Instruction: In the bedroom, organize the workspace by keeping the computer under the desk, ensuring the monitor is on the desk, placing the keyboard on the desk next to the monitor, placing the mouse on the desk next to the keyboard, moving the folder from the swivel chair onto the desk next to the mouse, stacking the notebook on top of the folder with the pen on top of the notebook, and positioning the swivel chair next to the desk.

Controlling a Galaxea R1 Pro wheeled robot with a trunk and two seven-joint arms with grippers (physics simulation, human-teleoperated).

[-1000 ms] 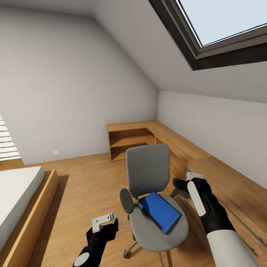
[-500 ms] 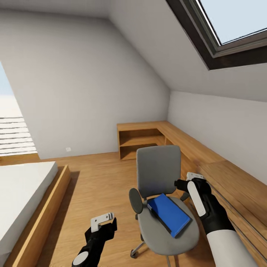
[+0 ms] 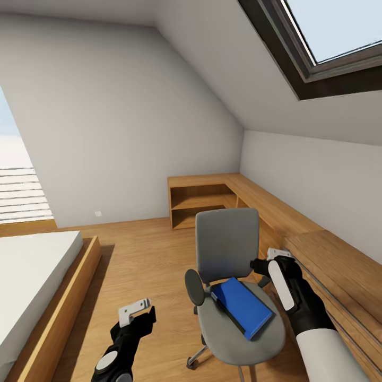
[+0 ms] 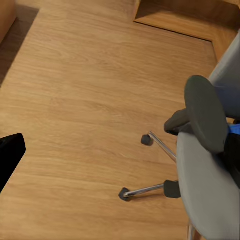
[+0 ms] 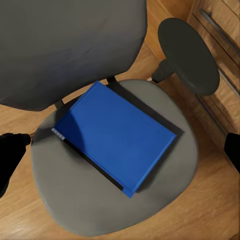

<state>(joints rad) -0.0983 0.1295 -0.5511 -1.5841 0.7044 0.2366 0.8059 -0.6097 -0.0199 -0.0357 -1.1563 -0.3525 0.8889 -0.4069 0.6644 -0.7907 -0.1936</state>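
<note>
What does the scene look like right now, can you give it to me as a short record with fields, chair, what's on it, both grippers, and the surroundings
swivel chair: grey, on the wood floor, beside the low wood cabinet
folder: blue, flat on the chair seat, lying at an angle
right gripper: open, above the seat by the chair's armrest, holding nothing
left gripper: over bare floor, apart from the chair; state unclear
bed: at the robot's left
skylight: in the sloped ceiling

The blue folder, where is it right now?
The blue folder lies flat on the seat of the swivel chair, low and right of centre in the head view, between the armrests, with the right gripper just above its right side.
</note>
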